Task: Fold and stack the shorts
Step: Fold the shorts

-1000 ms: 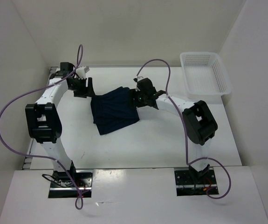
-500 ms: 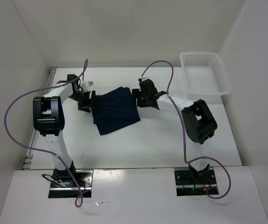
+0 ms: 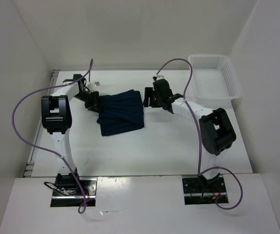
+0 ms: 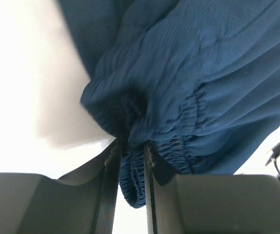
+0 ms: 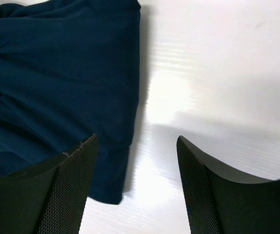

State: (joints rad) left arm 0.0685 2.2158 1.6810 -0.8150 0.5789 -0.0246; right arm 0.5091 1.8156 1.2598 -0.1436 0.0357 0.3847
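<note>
White walls close round a white bench [image 3: 169, 141]. From the top view the shorts [image 3: 121, 112] lie bunched and partly folded at its middle rear, and a white mesh basket [image 3: 215, 78] stands well apart at the far right corner. The left gripper [image 3: 92, 101] meets the cloth's left edge. The right gripper [image 3: 152, 97] sits just beside its right edge.

In the left wrist view the thin fingers [image 4: 111, 165] stand close together, clamped on a gathered bit of elastic waistband. The rest of the navy fabric hangs in folds beyond them.

In the right wrist view the mesh-padded fingers [image 5: 66, 190] stand wide apart and hold nothing. They hover over the bare bench at the garment's edge, and one pad overlaps the hem in the picture; whether it touches cannot be told.

The step in hand looks like a fold, with one side of the waistband gripped and the other side free. The next move probably calls for the right gripper to close on the nearby edge, so both ends lift together and the cloth carries over flat without dragging or twisting.
</note>
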